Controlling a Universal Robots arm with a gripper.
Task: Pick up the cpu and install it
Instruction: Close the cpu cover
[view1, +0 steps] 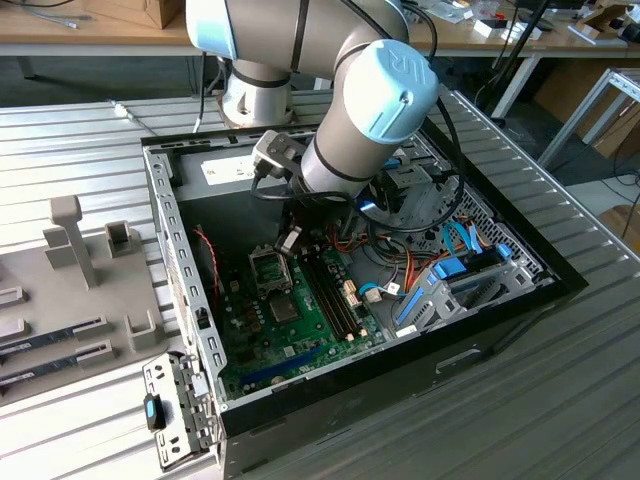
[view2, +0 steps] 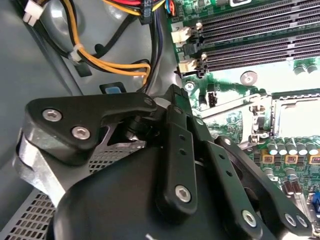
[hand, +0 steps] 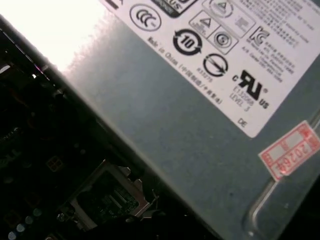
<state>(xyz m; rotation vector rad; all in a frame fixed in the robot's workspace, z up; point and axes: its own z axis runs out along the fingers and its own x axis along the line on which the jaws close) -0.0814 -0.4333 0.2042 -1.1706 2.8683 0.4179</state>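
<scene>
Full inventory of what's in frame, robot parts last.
computer case: 1, black, open, on the metal table
motherboard: 1, green, on the case floor
cpu socket: 1, silvery, on the motherboard
memory slots: row, black, beside the socket
power supply: 1, grey, inside the case
cables: bundle, orange and black, inside the case
fixture tray: 1, grey, the exterior view's left of the case
arm: 1, silver with blue caps, reaching into the case
gripper: 1, black, above the motherboard

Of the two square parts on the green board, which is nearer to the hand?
The metal-framed socket, close beside the hand in the exterior view; the bare dark chip lies farther off.
</scene>
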